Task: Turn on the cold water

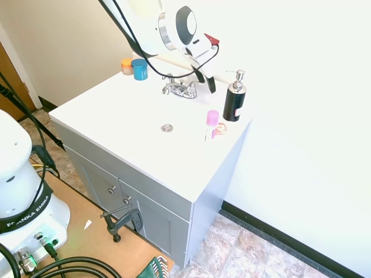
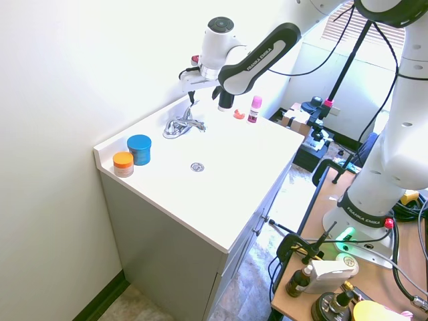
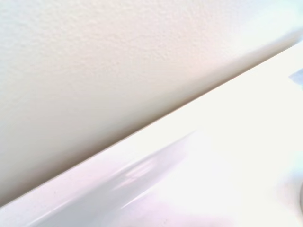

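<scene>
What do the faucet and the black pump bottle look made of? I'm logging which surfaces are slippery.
Faucet: polished chrome-plated metal by the look, since it is silver and throws bright mirror-like glints in both exterior views. Black pump bottle: glossy black body with a sheen down its side, probably plastic, though glass can't be excluded; its silver pump top looks metallic, maybe plated plastic.

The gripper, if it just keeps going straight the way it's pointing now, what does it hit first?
The gripper points down beside the faucet's right-end lever. Going straight on, it would probably meet the white countertop next to that lever, or clip the lever itself; depth is unclear, and the wrist view shows only counter and wall.
</scene>
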You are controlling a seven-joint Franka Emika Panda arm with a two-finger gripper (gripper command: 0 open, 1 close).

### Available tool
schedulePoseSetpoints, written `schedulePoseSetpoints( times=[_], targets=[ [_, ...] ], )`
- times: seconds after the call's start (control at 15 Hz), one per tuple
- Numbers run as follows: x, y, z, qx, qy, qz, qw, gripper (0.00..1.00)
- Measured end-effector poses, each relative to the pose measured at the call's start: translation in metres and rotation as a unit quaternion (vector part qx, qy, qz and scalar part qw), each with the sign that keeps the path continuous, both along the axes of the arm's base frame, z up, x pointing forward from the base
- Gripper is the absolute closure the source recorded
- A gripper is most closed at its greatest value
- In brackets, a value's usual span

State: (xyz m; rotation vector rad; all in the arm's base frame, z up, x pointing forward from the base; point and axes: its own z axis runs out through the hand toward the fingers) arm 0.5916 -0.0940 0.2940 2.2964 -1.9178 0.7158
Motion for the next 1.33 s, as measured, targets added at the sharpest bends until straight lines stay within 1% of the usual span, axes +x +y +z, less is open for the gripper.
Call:
schedulePoseSetpoints(
  times=[0.13,0.27,0.33,0.73,0.87,1.13,1.33],
  targets=[
    [-0.001,-0.001,-0.003,0.003,0.005,-0.005,1.0,0.0],
    [-0.005,-0.003,-0.008,0.01,0.022,0.001,0.9997,0.0],
    [-0.007,-0.004,-0.011,0.017,0.033,0.007,0.9993,0.0],
    [-0.012,-0.005,-0.007,0.055,0.07,0.043,0.995,0.0],
    [-0.013,-0.005,-0.004,0.06,0.075,0.046,0.9943,0.0],
    [-0.019,-0.009,0.002,0.058,0.076,0.049,0.9942,0.0],
    [-0.041,-0.021,0.019,0.058,0.085,0.064,0.9926,0.0]
  ],
)
